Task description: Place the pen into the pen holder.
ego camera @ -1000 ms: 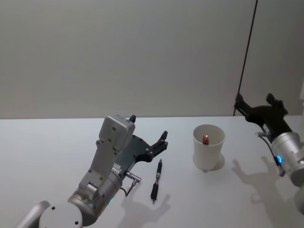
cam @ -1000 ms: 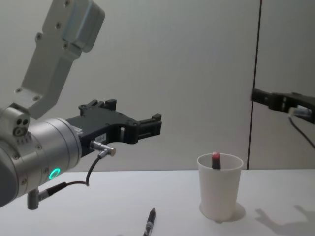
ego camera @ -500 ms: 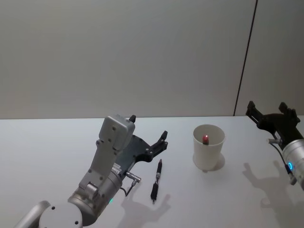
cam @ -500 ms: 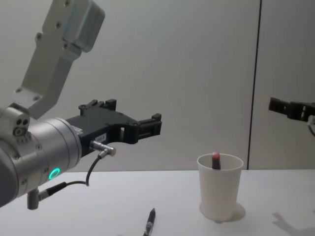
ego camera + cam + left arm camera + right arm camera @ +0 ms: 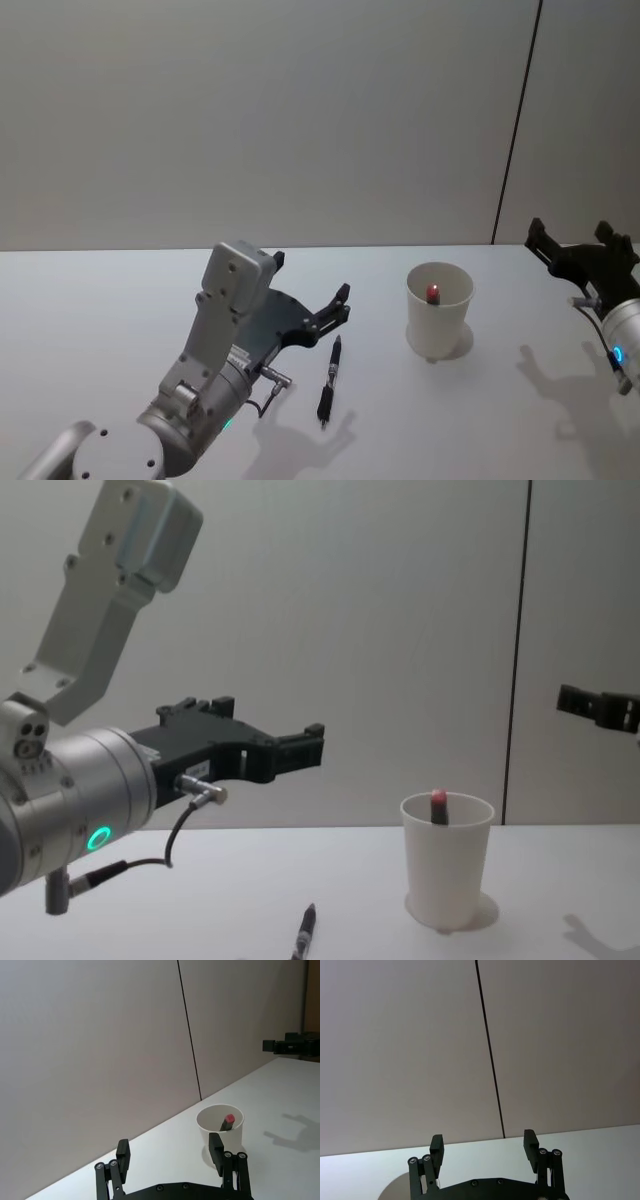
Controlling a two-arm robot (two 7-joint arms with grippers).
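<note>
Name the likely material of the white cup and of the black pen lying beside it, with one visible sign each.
White tapered cup: probably paper, matte finish; thin wall, rolled rim, no shine, though thin plastic is possible. Slim black pen: probably plastic, going by its smooth dark barrel; its tip is too small to judge.

The left gripper (image 5: pixel 312 277) is matte black, its two fingers (image 5: pixel 215 1146) hinged on silver pins. Behind it, the left arm (image 5: pixel 70 800) is a silver-grey cylinder with a green light ring (image 5: pixel 97 838), a black cable (image 5: pixel 172 830) on a metal plug, and a boxy grey link (image 5: pixel 110 590) with screw holes. The right gripper (image 5: pixel 568 232) is black, and the silver wrist (image 5: pixel 625 325) behind it carries a blue light.
</note>
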